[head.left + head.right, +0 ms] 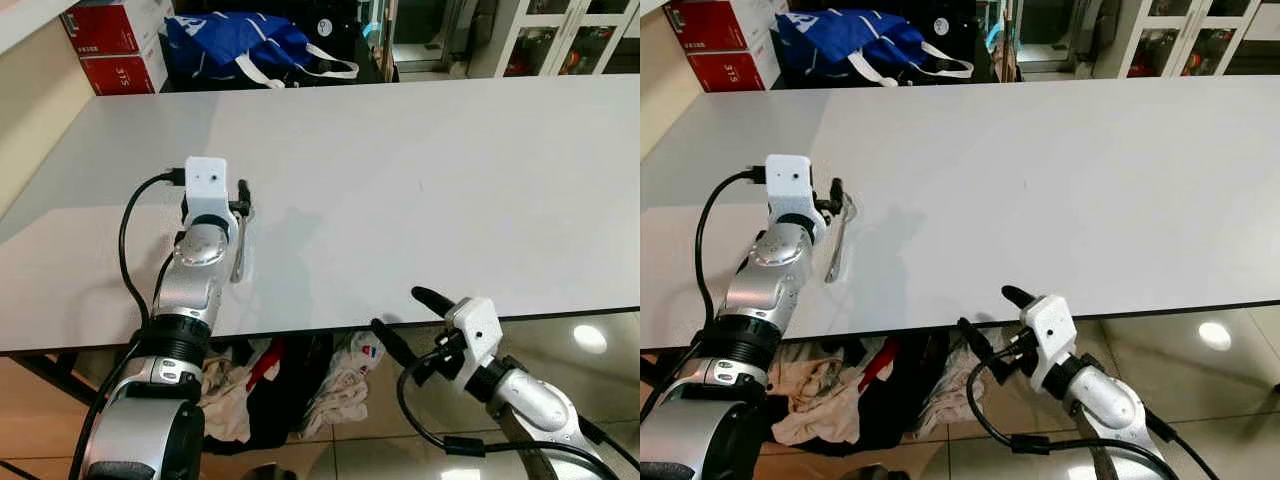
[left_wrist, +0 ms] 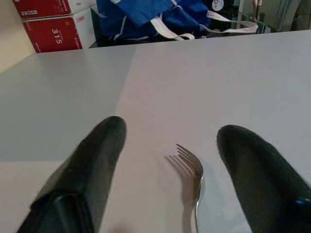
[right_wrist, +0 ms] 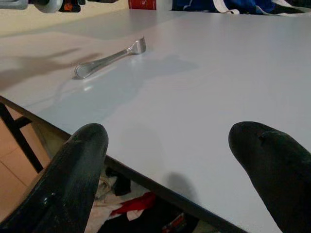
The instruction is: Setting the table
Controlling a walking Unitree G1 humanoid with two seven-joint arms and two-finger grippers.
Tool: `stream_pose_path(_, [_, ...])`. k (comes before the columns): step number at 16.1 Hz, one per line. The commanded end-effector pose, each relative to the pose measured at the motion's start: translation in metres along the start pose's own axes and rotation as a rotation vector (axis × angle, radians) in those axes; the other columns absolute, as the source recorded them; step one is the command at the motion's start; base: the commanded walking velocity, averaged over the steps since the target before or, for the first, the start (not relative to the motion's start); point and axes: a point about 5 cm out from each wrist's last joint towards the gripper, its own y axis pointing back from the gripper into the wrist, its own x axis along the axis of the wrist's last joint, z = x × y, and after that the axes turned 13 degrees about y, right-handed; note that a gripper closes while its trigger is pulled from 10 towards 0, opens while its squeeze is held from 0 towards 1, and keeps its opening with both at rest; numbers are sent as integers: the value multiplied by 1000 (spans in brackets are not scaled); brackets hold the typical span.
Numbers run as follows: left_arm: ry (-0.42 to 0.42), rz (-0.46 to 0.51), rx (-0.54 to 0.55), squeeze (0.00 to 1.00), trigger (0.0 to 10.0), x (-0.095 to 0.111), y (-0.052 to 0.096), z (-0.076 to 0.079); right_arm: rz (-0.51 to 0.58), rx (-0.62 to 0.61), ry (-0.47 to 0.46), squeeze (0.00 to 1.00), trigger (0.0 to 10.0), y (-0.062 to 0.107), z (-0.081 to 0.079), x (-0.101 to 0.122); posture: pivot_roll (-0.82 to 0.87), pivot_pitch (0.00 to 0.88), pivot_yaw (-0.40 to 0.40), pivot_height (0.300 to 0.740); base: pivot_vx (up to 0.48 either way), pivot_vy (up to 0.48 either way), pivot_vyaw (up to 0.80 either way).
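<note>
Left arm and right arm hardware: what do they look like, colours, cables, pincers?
Both arms are silver metal with black ribbed joint rings. Each wrist carries a white boxy camera housing. A black cable loops from the left housing down the arm; another black cable loops beside the right forearm. The left pincer and right pincer each have two long, rounded black fingers. No markings legible.

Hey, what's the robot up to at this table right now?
It is setting the table. A fork lies flat on the white table near the robot's left side, and the left end effector sits over it with its fingers open on either side, not gripping. The right end effector is open too, holding nothing, just off the table's near edge. Beyond the far edge are a blue bag and red boxes.
</note>
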Motion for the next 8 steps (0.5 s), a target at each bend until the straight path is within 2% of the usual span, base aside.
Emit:
stream_pose_path(1, [1, 8, 7, 0, 0, 0, -1, -2, 4, -8, 13, 0, 10000, -2, 0, 2, -97, 0, 57, 731, 0, 0, 0])
stream_pose_path(8, [-31, -13, 13, 0, 0, -11, 1, -7, 13, -23, 20, 0, 10000, -1, 3, 4, -101, 0, 62, 731, 0, 0, 0])
